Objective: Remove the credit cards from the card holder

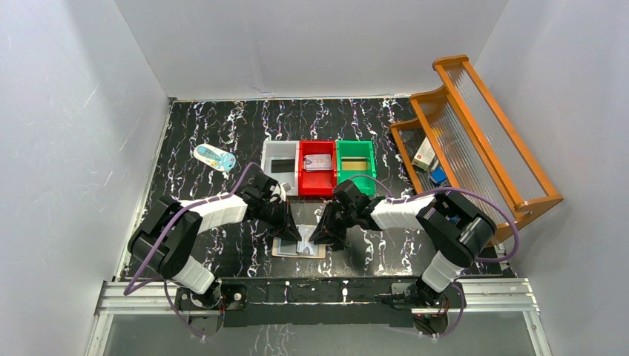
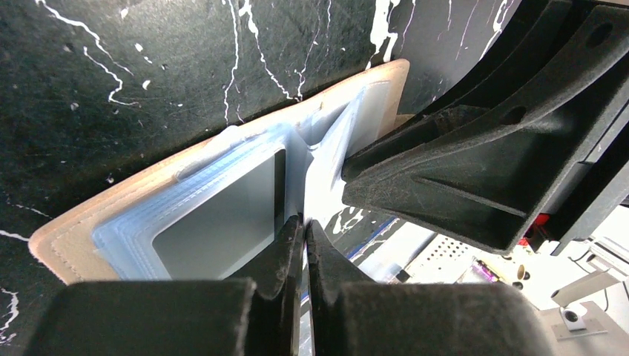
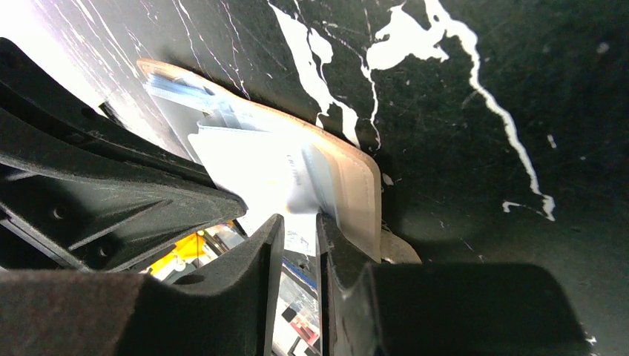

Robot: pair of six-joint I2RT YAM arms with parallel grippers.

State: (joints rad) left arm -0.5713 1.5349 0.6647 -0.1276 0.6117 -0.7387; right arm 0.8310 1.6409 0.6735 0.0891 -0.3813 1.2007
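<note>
The beige card holder (image 1: pixel 299 248) lies open and flat on the black marble table, near the front between both arms. In the left wrist view its pale blue pockets (image 2: pixel 185 200) hold a silvery-grey card (image 2: pixel 215 222), and a mirror-like card (image 2: pixel 415 252) lies over the middle. My left gripper (image 2: pixel 304 222) is shut, with its tips down on the pocket edge by the fold. My right gripper (image 3: pixel 295 219) stands with a narrow gap between its fingers over the shiny card, and its right finger is against the holder's beige right flap (image 3: pixel 356 185). The two grippers (image 1: pixel 291 231) (image 1: pixel 324 236) nearly meet.
White (image 1: pixel 281 167), red (image 1: pixel 317 167) and green (image 1: pixel 356 159) bins stand in a row behind the holder, each with a card inside. A wooden rack (image 1: pixel 475 126) with small boxes is at the right. A small clear packet (image 1: pixel 215 157) lies at the left.
</note>
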